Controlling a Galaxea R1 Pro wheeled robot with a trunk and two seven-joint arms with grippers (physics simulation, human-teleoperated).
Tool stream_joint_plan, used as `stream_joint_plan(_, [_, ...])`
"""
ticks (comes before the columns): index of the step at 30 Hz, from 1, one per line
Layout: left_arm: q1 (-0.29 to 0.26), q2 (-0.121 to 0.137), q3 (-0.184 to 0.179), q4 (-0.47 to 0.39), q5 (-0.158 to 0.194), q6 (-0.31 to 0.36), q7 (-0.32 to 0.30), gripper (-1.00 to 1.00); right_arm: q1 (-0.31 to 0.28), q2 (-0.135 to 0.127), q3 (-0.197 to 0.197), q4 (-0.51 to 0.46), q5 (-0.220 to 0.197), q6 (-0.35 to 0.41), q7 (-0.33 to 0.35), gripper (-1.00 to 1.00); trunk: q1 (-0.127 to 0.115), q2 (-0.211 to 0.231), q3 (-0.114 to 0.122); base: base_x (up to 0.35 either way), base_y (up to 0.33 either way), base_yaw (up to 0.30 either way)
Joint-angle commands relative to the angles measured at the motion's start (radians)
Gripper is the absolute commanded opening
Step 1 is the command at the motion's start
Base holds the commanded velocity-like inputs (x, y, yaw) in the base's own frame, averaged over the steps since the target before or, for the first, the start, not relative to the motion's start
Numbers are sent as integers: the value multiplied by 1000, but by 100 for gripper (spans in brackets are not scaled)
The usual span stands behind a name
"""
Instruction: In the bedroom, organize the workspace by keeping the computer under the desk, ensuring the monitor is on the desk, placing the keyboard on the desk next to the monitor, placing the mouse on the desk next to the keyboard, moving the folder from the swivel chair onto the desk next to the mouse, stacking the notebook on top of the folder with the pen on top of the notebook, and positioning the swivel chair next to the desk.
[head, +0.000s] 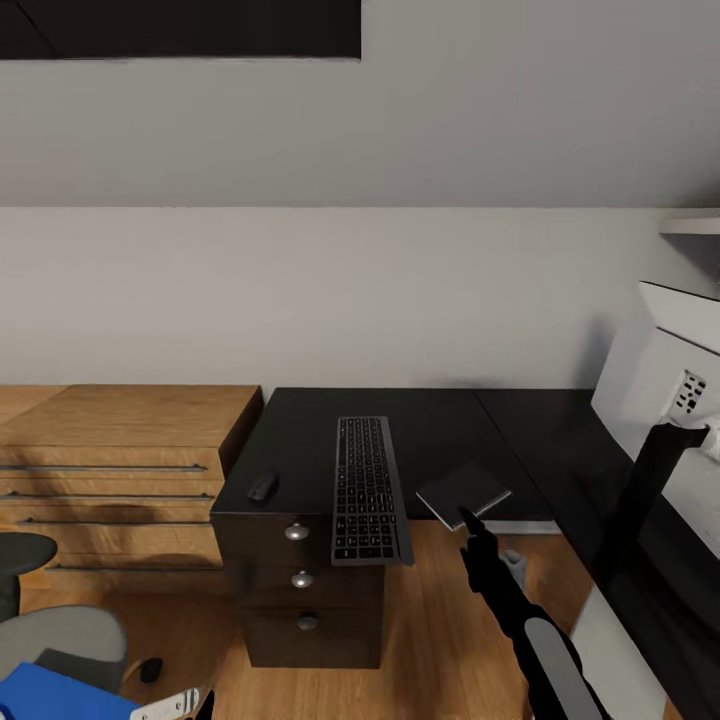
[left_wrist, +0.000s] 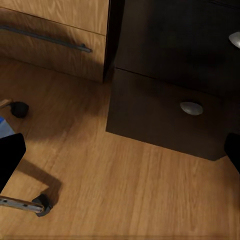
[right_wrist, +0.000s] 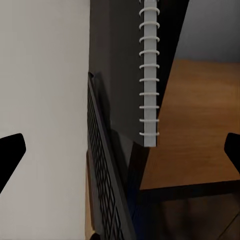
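Right gripper (head: 468, 519) was open at near corner of notebook, which lay on desk (head: 440, 425) at front edge; white spiral binding (right_wrist: 148, 75) showed at wrist. Keyboard (head: 368, 489) lay just left, its near end overhanging edge. Mouse (head: 263, 486) near desk's left corner. Monitor (head: 668, 385) stood right. Wooden drawer unit (head: 120, 470) adjoined left. Swivel chair (head: 60, 640) bore blue folder (head: 55, 695). Left gripper: open and empty.

A light wooden drawer unit (head: 110, 470) stands against the wall.
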Motion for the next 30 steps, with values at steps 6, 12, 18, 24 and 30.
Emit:
stream_joint_plan(6, [0, -1, -2, -2, 9, 2, 2, 100, 0, -9, -10, -1, -7, 6, 2, 100, -19, 35, 15, -3, 0, 0])
stream_joint_plan(12, [0, -1, -2, -2, 9, 1, 2, 100, -1, -14, -33, -2, -8, 7, 2, 100, -42, 77, 34, 0, 0, 0])
stream_joint_plan(18, [0, -2, -3, -2, 9, 0, 2, 100, -1, -15, -45, -6, -8, 7, 2, 100, -65, 119, 52, 0, 0, 0])
stream_joint_plan(24, [0, -3, -3, -2, 9, 0, 2, 100, 0, -15, -71, -8, -8, 7, 2, 100, -88, 161, 71, 0, 0, 0])
stream_joint_plan(30, [0, -3, -3, -2, 9, 0, 2, 100, 0, -16, -88, -39, -6, 6, 2, 100, -111, 203, 90, 0, 0, 0])
